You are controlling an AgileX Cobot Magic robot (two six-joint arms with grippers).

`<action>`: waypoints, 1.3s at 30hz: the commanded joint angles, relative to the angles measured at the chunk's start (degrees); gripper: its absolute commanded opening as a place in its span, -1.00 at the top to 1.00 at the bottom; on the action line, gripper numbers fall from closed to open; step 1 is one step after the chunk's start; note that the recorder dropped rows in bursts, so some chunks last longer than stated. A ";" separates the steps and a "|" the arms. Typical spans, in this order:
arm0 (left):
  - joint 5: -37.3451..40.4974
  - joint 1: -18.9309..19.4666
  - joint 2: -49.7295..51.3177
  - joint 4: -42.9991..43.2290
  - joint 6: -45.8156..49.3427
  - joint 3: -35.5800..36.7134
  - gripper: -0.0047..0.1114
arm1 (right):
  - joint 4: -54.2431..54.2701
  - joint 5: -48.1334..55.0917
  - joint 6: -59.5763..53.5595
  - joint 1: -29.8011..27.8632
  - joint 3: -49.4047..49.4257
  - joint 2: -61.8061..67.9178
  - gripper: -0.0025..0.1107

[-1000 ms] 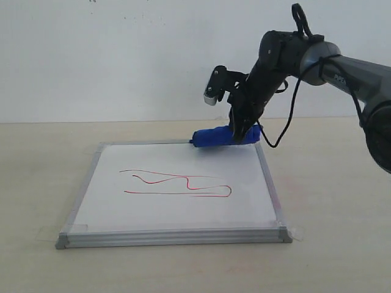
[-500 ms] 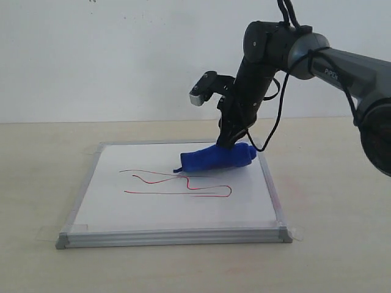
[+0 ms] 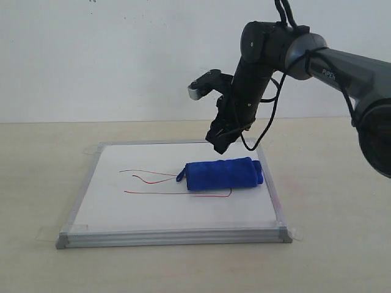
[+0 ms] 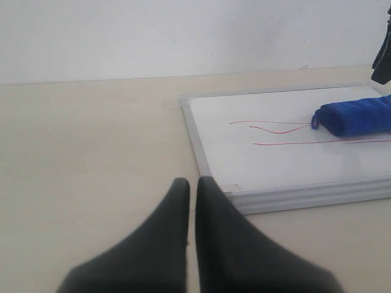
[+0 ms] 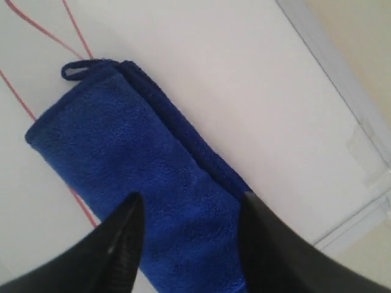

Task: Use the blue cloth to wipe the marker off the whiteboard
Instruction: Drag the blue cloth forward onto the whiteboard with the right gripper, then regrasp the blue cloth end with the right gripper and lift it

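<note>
The whiteboard lies flat on the table, silver-framed with taped corners. Red marker lines run across its middle. The rolled blue cloth rests on the board's right half, lying over the right end of the marker. My right gripper hangs open just above the cloth's far side, not touching it. In the right wrist view the open gripper frames the blue cloth, with red marker beside it. My left gripper is shut and empty over bare table, near the whiteboard's corner; blue cloth beyond.
The board sits on a beige table in front of a white wall. The right arm's black cable loops down beside the wrist.
The right gripper carried the cloth from the board's far edge down onto the marker lines and let it go. The cloth now lies flat on the board.
</note>
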 commanded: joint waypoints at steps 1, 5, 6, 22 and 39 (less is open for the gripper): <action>-0.66 0.16 -0.20 -0.12 0.28 -0.14 0.85 | -0.05 0.10 -5.68 2.92 3.59 -3.96 0.17; -0.66 0.16 -0.20 -0.12 0.28 -0.14 0.85 | -4.56 0.10 -18.70 3.43 11.33 -7.78 0.17; -0.66 0.16 -0.20 -0.12 0.28 -0.14 0.85 | -5.58 0.10 -22.20 3.43 12.97 -8.48 0.17; -0.66 0.16 -0.20 -0.12 0.28 -0.14 0.85 | -8.61 -10.55 -31.00 2.35 21.86 -8.08 0.17; -0.66 0.16 -0.20 -0.12 0.28 -0.14 0.85 | -5.31 -18.70 -28.96 2.35 21.86 -4.71 -0.26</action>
